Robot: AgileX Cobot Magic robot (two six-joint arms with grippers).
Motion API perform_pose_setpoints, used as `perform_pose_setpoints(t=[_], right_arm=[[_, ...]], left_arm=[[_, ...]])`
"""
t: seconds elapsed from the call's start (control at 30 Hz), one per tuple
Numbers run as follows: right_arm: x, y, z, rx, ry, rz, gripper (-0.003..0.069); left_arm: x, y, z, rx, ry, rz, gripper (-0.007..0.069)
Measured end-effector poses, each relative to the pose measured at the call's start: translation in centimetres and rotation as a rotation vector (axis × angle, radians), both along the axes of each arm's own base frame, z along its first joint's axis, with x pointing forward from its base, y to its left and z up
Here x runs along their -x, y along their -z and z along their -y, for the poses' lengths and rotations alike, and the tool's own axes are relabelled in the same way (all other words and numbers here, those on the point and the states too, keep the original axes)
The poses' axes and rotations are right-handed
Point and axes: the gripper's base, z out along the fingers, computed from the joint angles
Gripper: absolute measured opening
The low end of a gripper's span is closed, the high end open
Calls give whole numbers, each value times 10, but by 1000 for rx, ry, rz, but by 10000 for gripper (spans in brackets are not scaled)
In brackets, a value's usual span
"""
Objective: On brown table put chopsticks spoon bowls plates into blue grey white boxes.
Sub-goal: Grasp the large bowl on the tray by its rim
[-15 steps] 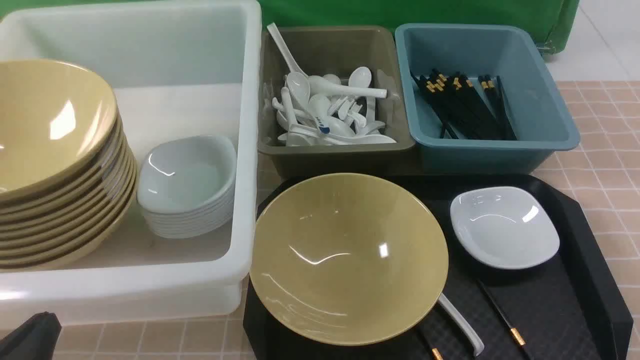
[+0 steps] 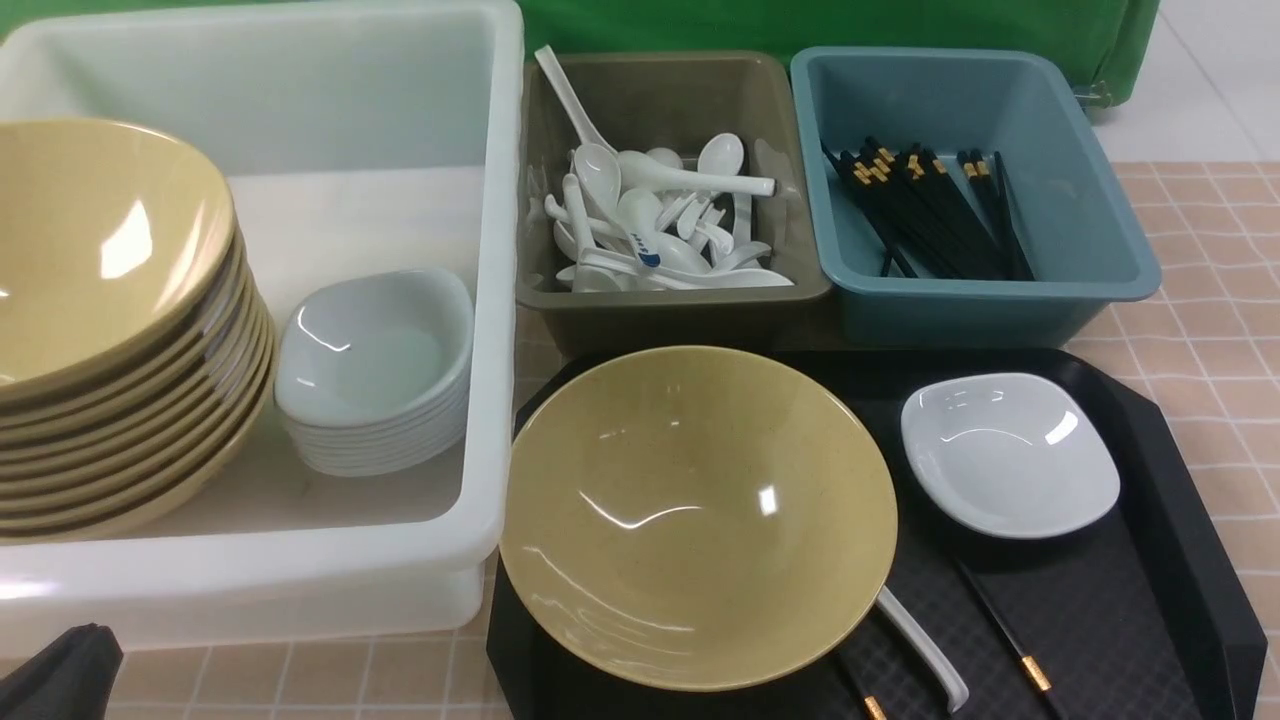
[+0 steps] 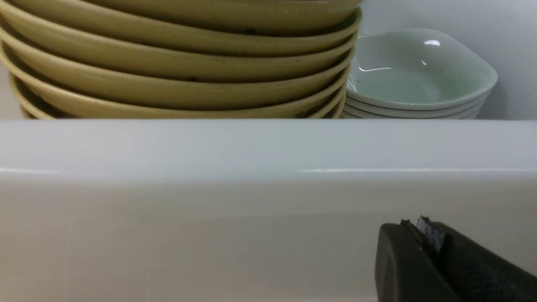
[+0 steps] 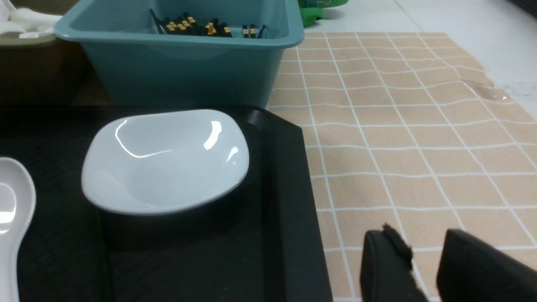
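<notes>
A yellow bowl and a white plate sit on the black tray. The plate also shows in the right wrist view. A white spoon pokes out from under the bowl, and its scoop shows in the right wrist view. Two black chopsticks lie at the tray's near edge. My left gripper is shut and empty, close before the white box's near wall. My right gripper is open and empty over the brown table, beside the tray's right edge.
The white box holds a stack of bowls and a stack of plates. The grey box holds spoons. The blue box holds chopsticks. The black tray lies before them.
</notes>
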Motion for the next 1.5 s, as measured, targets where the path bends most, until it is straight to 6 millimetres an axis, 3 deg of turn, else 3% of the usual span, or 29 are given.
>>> perform_pose_setpoints(t=[0.8,0.9,0.97,1.17,1.33,1.5], right_arm=[[0,-1,0,3,-1,9,236],[-1,-3,0,6,-1,45,236],[-3,-12,0,15,-3,150,236],[2,-53,-1,33,-11,605,236],[16,-79,-3,-152,-65,945,236],[22,-88,-3,-197,-91,1037,227]], left_arm=[[-1,-3,-1,-29,-7,35,1],[-2,-11,-2,-26,-21,132,1],[-3,-27,-4,-25,-46,301,1],[8,-64,-9,-28,-107,732,1],[22,-84,-12,-18,-142,998,1],[37,-107,-12,59,-133,1177,1]])
